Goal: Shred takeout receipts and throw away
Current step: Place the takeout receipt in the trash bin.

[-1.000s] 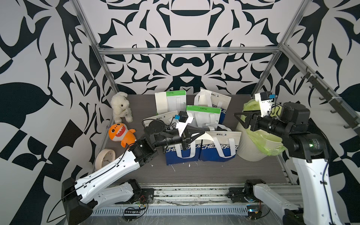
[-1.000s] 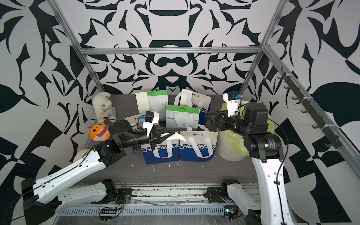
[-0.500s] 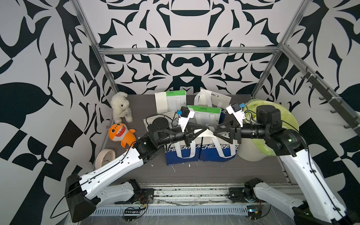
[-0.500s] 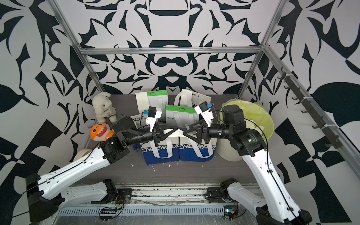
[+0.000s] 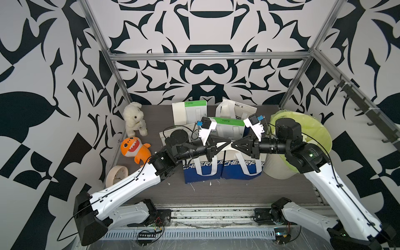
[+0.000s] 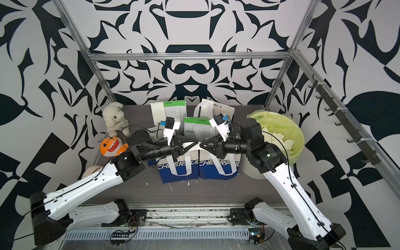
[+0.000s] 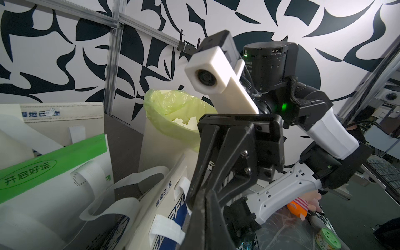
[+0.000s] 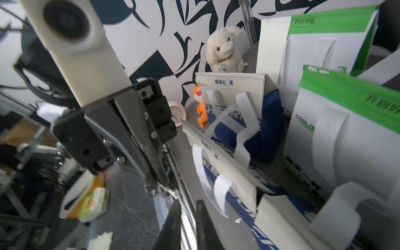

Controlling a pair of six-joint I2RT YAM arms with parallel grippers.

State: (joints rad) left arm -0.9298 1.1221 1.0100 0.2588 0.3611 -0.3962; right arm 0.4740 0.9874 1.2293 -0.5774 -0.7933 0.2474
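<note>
The left gripper (image 5: pixel 229 143) and right gripper (image 5: pixel 233 145) are meeting tip to tip above two blue bags (image 5: pixel 242 171) standing mid-counter (image 5: pixel 238 194). The left gripper is pressing its jaws together, pinching a thin pale receipt (image 8: pixel 171 192), showing edge-on at their tip in the right wrist view. The right gripper is pressing its jaws together at that same spot; whether they are gripping the receipt cannot be told. Torn pieces (image 6: pixel 280 138) are lying in the green-lined bin (image 6: pixel 298 138) at the counter's right edge, and small scraps (image 5: pixel 210 184) are lying before the bags.
</note>
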